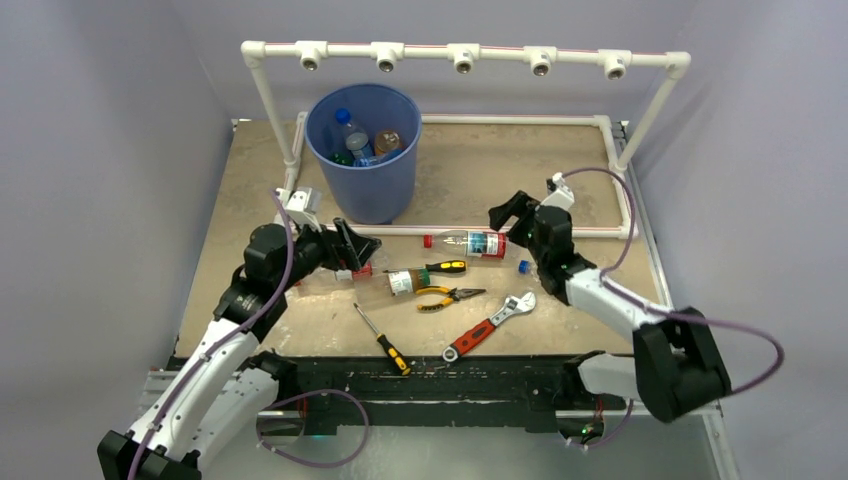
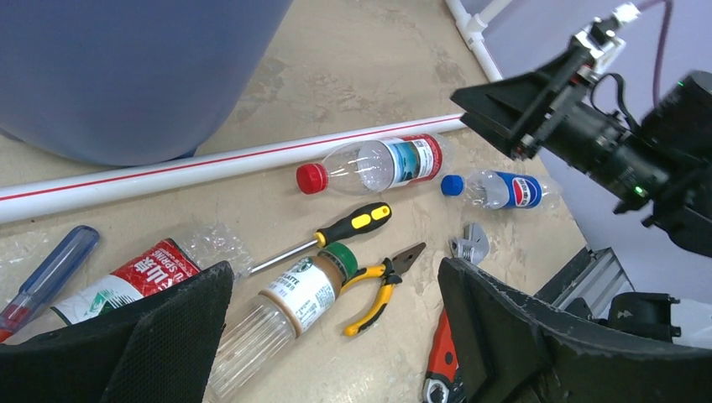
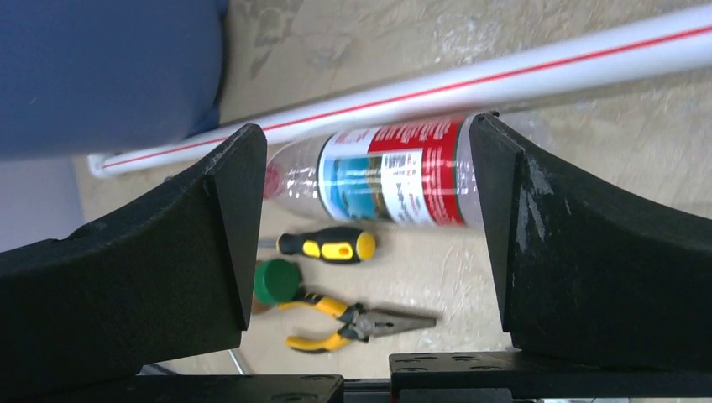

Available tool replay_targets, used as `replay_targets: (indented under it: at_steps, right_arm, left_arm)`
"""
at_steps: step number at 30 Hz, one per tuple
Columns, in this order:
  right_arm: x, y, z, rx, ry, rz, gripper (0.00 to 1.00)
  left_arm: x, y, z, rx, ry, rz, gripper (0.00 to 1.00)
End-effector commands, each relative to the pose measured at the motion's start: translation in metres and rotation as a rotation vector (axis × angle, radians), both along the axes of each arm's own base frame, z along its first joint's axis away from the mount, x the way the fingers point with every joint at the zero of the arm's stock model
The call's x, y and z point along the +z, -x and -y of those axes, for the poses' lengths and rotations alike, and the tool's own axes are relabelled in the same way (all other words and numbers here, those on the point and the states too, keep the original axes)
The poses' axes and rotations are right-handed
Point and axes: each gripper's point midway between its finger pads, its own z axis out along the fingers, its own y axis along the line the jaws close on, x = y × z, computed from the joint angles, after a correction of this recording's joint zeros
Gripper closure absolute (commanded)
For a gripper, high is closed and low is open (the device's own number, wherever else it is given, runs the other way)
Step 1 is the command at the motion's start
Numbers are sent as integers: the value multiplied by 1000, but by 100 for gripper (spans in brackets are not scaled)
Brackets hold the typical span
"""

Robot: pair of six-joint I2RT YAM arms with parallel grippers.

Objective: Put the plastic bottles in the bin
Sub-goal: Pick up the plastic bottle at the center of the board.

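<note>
The blue bin (image 1: 362,150) stands at the back left with several plastic bottles (image 1: 360,142) inside. A clear bottle with a red cap and red-blue label (image 1: 470,243) (image 3: 395,172) lies against the white pipe. My right gripper (image 1: 515,222) (image 3: 365,159) hangs open over its labelled body, one finger on each side. My left gripper (image 1: 352,248) (image 2: 336,277) is open and empty above a crushed red-label bottle. A green-capped bottle lies beside that one. A small blue-capped bottle (image 2: 499,190) rests near the right arm.
Tools lie among the bottles: a yellow-black screwdriver (image 2: 348,227), yellow pliers (image 2: 382,285), a red-handled wrench (image 1: 488,327), a second screwdriver (image 1: 380,338) and a blue-handled screwdriver (image 2: 50,273). The white pipe frame (image 1: 465,55) rings the back of the table.
</note>
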Motion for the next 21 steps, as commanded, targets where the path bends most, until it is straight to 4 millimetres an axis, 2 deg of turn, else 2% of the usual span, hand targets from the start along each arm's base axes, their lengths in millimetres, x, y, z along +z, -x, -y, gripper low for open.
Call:
replay_targets:
  at_steps: [1,3,6,8,13,18,21]
  right_arm:
    - [-7,-38,5,-26,118,-20,15]
    - [-21,-46,-4,24,140,-68,16]
    - [-42,-41,-18,107,132,-123,17]
    - [-41,-34,-22,148,125,-101,17]
    - [-42,-1,-49,269,159,-100,18]
    - [-38,21,-58,319,192,-99,17]
    - [-43,32,-63,370,228,-129,16]
  left_arm:
    - [14,1,1,-10,31,51,8]
    - [15,2,1,-14,31,53,8]
    - [15,4,2,-20,28,51,8]
    - [16,5,1,-21,30,56,8]
    - [20,7,4,-35,54,67,8]
    - [22,9,4,-38,53,73,8]
    - [23,9,3,-36,52,77,8]
